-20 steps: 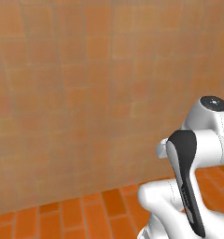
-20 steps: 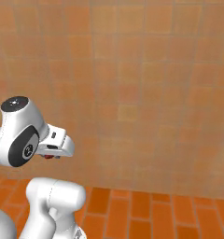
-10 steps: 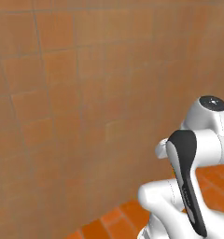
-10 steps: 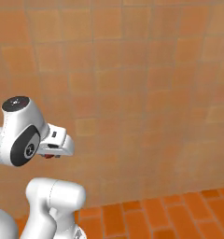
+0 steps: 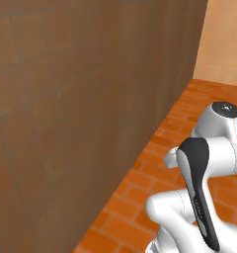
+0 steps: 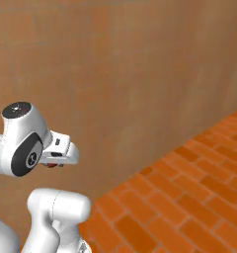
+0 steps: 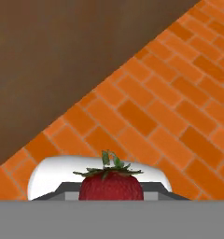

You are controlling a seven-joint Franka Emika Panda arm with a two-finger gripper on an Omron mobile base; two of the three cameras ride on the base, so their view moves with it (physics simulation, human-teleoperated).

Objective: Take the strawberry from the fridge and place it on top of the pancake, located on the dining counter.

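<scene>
The claw (image 7: 110,198) is closed on the strawberry (image 7: 110,185), which sits right between its tips at the bottom of the hand view, green leaves up and the red body pinched from both sides. That tight hold looks deliberate: the berry is small and round, and a loose grip would probably let it roll out while the base drives. In the right base view the claw (image 6: 55,161) is tucked in close beside the arm's big joint, with a speck of red showing just under it, so the load is carried near the body instead of stretched out, which I judge keeps it steady during travel.

Below and ahead of the claw lies an orange brick floor (image 7: 179,107), and past that, a brown tiled wall (image 7: 62,60) rises close by. The same wall (image 5: 81,108) stands near the arm in the left base view, so the robot seems to be mid-transit, with the placing step not yet done.

The strawberry is deep red with a dimpled skin, broad at the top, capped by a spread of thin pointed green leaves. It looks whole and unsquashed.
</scene>
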